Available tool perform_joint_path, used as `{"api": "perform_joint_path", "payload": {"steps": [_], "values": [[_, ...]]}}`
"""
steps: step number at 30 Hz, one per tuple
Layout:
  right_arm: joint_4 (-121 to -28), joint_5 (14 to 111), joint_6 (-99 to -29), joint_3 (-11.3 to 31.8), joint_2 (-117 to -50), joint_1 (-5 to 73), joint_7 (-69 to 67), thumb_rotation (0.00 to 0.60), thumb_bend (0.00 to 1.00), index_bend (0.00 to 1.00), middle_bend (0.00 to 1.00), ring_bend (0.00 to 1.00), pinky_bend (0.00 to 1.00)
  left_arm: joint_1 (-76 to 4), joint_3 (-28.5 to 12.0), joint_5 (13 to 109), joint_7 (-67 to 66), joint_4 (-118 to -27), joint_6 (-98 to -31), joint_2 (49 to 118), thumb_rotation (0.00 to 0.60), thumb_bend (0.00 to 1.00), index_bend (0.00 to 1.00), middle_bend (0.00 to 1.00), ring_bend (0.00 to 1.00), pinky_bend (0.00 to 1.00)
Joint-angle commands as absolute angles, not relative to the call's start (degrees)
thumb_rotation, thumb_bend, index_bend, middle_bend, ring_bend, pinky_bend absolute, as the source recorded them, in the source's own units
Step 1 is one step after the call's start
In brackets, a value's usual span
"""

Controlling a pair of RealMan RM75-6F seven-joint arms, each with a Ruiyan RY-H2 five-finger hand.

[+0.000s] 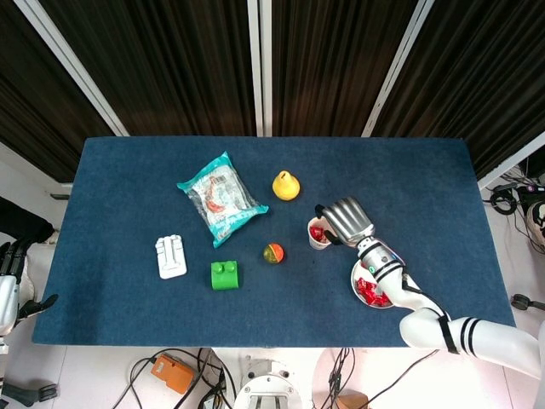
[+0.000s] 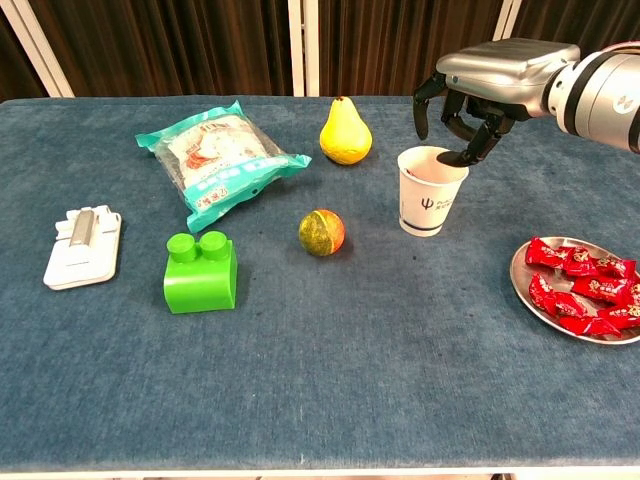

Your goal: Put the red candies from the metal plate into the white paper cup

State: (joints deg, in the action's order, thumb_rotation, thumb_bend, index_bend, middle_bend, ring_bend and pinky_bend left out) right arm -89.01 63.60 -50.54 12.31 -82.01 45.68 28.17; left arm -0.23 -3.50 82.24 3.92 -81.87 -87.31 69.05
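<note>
1. Over the white paper cup (image 2: 432,189) I have my right hand (image 2: 492,84), palm down, its fingers (image 2: 478,145) apart and drooping toward the rim; from here I see nothing held in them.
2. One cup stands on the tabletop (image 2: 320,350), a tapered paper shape with a small dark mark on its side; the head view shows red candies (image 1: 319,233) already inside it.
3. One round metal plate (image 2: 528,296), shiny and shallow, sits to the right of the cup and well apart from it.
4. On the plate lie roughly six more red candies (image 2: 580,290) in crinkly glossy wrappers; they overlap, so I cannot count them surely.
5. One yellow pear (image 2: 345,133), smooth and plump, stands just behind and to the left of the cup.
6. One small ball (image 2: 321,232), half red and half green, rests to the left of the cup.
7. One green building block (image 2: 201,272) with two round studs sits further left.
8. One teal and clear plastic snack bag (image 2: 217,160) lies flat behind the block.
9. One white flat plastic object (image 2: 83,247) with a grey strip lies near the left edge.
10. My left hand (image 1: 12,261) shows only at the left edge of the head view, off the tabletop; its fingers are spread wide open.
</note>
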Motion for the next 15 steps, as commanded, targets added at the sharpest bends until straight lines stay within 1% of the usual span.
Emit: {"api": "perform_joint_path", "payload": {"steps": [1, 5, 8, 10, 12, 15], "values": [[-89.4, 64.0, -51.0, 12.1, -81.6, 45.6, 27.8, 0.6, 0.49, 0.42, 0.84, 1.0, 1.0, -0.3, -3.5, 82.3, 3.9, -81.9, -87.2, 69.1, 0.6, 0.0, 0.0, 0.04, 0.0, 0.0], [-92.7, 67.0, -54.7, 11.0, -78.4, 43.1, 25.6, 0.6, 0.49, 0.43, 0.84, 1.0, 1.0, -0.5, -3.5, 82.5, 3.9, -81.9, -87.1, 69.1, 0.6, 0.0, 0.0, 0.04, 0.0, 0.0], [-95.6, 71.3, -59.5, 7.7, -74.1, 38.6, 23.3, 0.6, 0.49, 0.47, 0.84, 1.0, 1.0, -0.7, -3.6, 82.5, 4.0, -81.7, -86.9, 69.2, 0.6, 0.0, 0.0, 0.04, 0.0, 0.0], [-95.8, 73.5, -61.4, 5.2, -72.3, 36.1, 22.5, 0.6, 0.49, 0.5, 0.84, 1.0, 1.0, -0.8, -3.6, 82.6, 4.1, -81.7, -86.8, 69.2, 0.6, 0.0, 0.0, 0.04, 0.0, 0.0], [-94.9, 75.6, -63.2, 2.5, -71.1, 33.6, 22.4, 0.6, 0.49, 0.51, 0.84, 1.0, 1.0, -0.9, -3.6, 82.9, 4.1, -81.6, -86.9, 69.3, 0.6, 0.0, 0.0, 0.04, 0.0, 0.0], [-93.6, 76.5, -64.3, -0.4, -70.7, 30.9, 22.5, 0.6, 0.48, 0.52, 0.84, 1.0, 1.0, -1.1, -3.5, 83.2, 4.0, -81.7, -86.9, 69.4, 0.6, 0.0, 0.0, 0.04, 0.0, 0.0]]}}
